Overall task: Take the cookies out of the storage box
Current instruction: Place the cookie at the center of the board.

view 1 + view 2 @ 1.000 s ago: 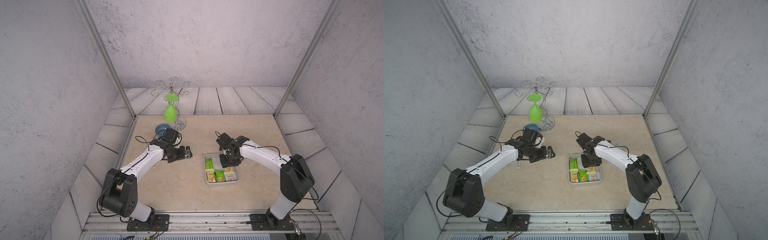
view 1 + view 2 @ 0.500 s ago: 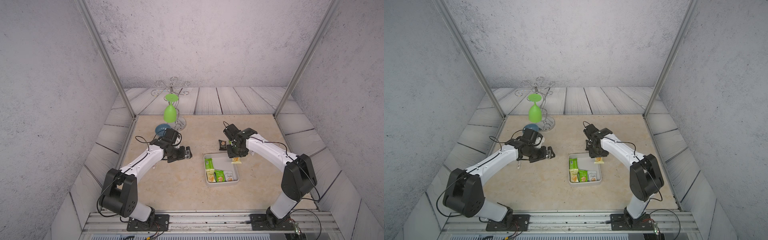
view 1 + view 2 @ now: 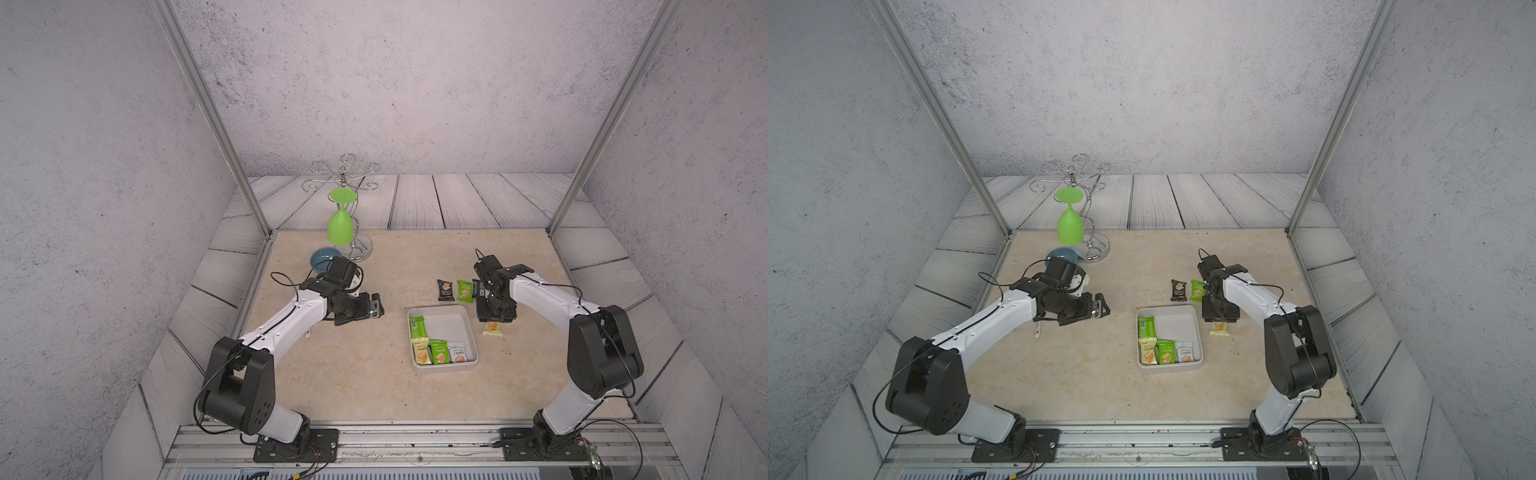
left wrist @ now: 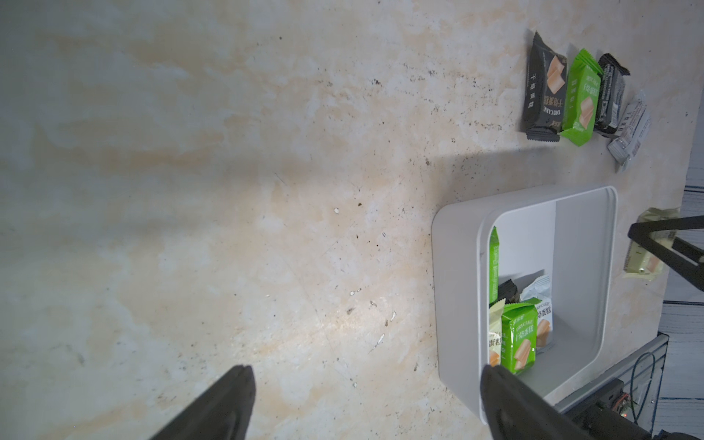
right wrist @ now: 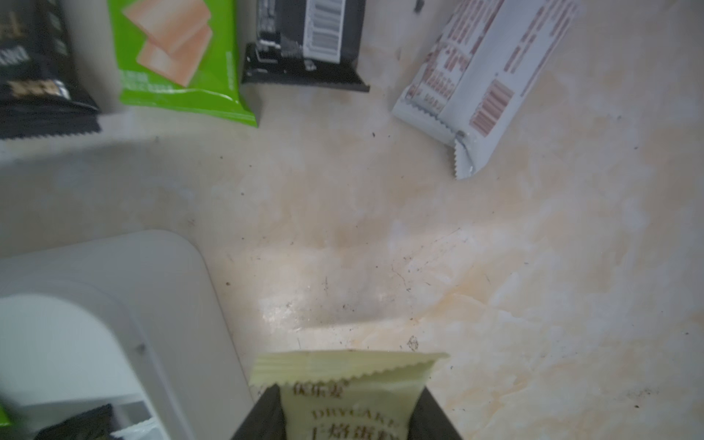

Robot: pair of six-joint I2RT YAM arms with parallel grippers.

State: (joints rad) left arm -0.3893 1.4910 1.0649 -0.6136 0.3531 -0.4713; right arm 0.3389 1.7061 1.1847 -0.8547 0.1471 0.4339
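The white storage box (image 3: 440, 308) (image 3: 1167, 308) lies mid-table with several cookies in it, among them a green packet (image 3: 417, 327) and a white one (image 3: 458, 351) along its near wall. My right gripper (image 3: 494, 322) (image 5: 348, 396) hangs just right of the box, shut on a pale yellow packet (image 3: 493, 328) (image 5: 350, 381) close to the tabletop. A black packet (image 3: 445, 289), a green packet (image 3: 464, 290) and a white packet (image 5: 487, 76) lie on the table beyond the box. My left gripper (image 3: 376, 305) (image 4: 365, 375) stands open and empty, left of the box (image 4: 457, 289).
A wire rack (image 3: 345, 178) with a green glass (image 3: 340, 224) hung upside down stands at the back left, and a small blue dish (image 3: 324, 257) sits beside its base. Metal posts mark the table's far corners.
My right gripper has carried the pale yellow packet from over the box's far right corner out past its right wall. The left arm has not moved.
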